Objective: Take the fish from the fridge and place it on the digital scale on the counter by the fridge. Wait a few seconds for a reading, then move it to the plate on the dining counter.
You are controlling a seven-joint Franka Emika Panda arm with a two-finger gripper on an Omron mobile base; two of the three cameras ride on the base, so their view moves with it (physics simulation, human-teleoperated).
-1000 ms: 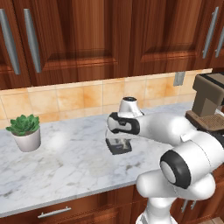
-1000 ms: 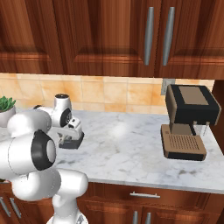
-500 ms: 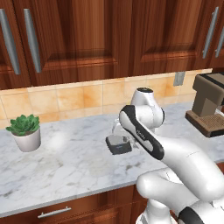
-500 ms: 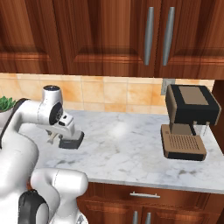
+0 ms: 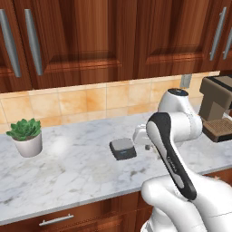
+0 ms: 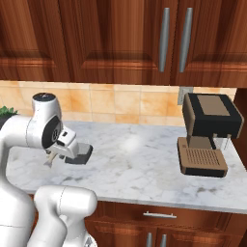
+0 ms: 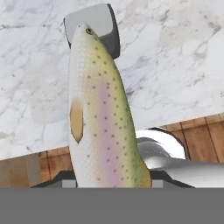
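One fish (image 7: 103, 118) is pinched in our tool (image 6: 54, 155), carried beside the digital scale (image 5: 123, 148) on the desk (image 5: 81, 167). Next we judge it must shift away from the scale, towards the plate on the dining counter.

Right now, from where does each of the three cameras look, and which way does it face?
Left base view: behind the arm's left, facing the tile backsplash; the arm rises lower right beside the digital scale.
Right base view: behind the arm's right, facing the same wall; the arm rises lower left, coffee machine right.
Hand view: on the hand, looking down along the fish in the jaws at the marble.
Shared: the scale, in all three.
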